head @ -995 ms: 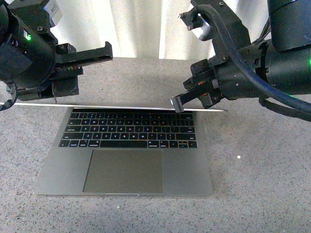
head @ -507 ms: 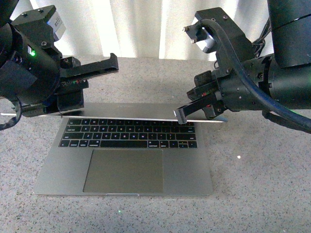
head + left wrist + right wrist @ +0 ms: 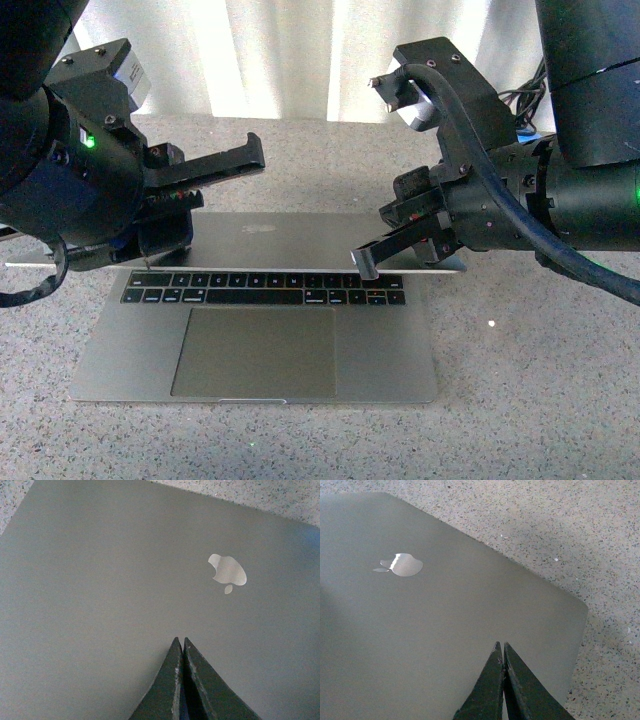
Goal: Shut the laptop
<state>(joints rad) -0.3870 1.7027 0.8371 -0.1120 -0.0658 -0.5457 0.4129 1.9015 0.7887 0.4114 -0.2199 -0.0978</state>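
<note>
The grey laptop (image 3: 390, 350) lies on the table with its lid (image 3: 300, 238) tipped far forward over the black keyboard (image 3: 265, 290). The lid's back faces up, and the top key rows are hidden beneath it. My left gripper (image 3: 255, 152) is shut and reaches over the lid's left part. Its tips (image 3: 180, 640) are close over the lid (image 3: 100, 580) near the silvery logo (image 3: 227, 571). My right gripper (image 3: 365, 262) is shut at the lid's free edge on the right. Its tips (image 3: 501, 644) are over the lid (image 3: 445, 620) near a corner, away from the logo (image 3: 402, 565).
A speckled grey table (image 3: 540, 400) carries the laptop. A white curtain (image 3: 300, 60) hangs behind it. Both arm bodies bulk over the table's left (image 3: 70, 180) and right (image 3: 560, 200) sides, with cables (image 3: 520, 100) behind the right one.
The lid has swung down from nearly edge-on to sloping over the keyboard, showing its back. Both shut grippers have moved down and toward the front with it.
</note>
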